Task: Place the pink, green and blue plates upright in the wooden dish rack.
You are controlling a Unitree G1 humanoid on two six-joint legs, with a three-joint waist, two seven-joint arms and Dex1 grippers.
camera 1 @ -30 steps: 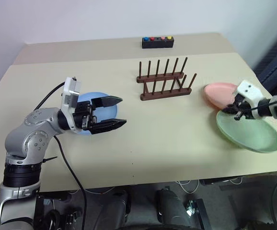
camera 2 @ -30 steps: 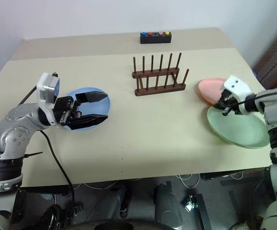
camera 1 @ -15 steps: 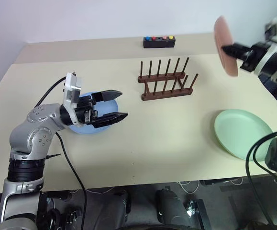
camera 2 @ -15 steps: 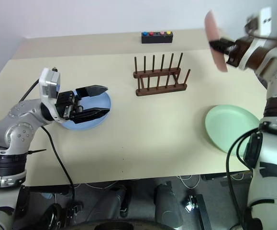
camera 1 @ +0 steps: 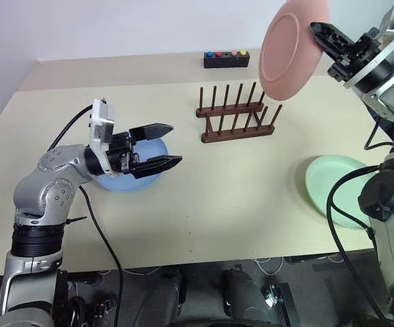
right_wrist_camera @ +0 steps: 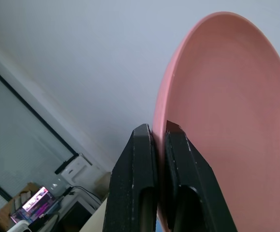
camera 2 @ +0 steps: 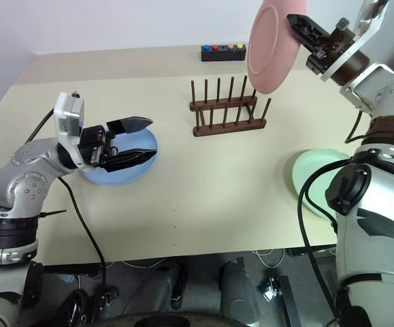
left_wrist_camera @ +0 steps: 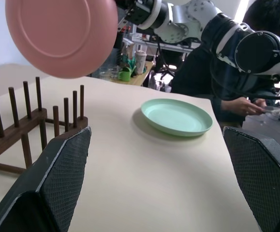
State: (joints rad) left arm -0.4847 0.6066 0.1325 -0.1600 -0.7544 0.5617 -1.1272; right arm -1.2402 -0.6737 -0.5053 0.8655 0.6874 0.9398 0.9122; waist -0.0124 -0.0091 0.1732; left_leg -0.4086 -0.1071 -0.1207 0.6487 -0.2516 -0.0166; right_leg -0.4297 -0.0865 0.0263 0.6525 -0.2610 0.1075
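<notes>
My right gripper [camera 1: 317, 29] is shut on the rim of the pink plate [camera 1: 292, 48]. It holds the plate high and nearly upright, above and behind the right end of the wooden dish rack [camera 1: 237, 116]. The rack's pegs are bare. The green plate [camera 1: 339, 191] lies flat near the table's right edge. At the left, my left gripper [camera 1: 176, 143] stands open, pointing right, just above the blue plate [camera 1: 125, 180], with nothing between its fingers [left_wrist_camera: 57, 193]. In the right wrist view, both fingers [right_wrist_camera: 140, 183] pinch the pink plate's [right_wrist_camera: 231, 121] edge.
A small black box with coloured buttons [camera 1: 226, 59] sits at the table's [camera 1: 203, 204] far edge behind the rack. A person [left_wrist_camera: 227, 82] sits beyond the table's right side. Bare tabletop lies between the rack and the front edge.
My right gripper lifted the pink plate from behind the green plate, carried it up and leftward, and turned it upright near the rack. The left gripper stayed over the blue plate.
</notes>
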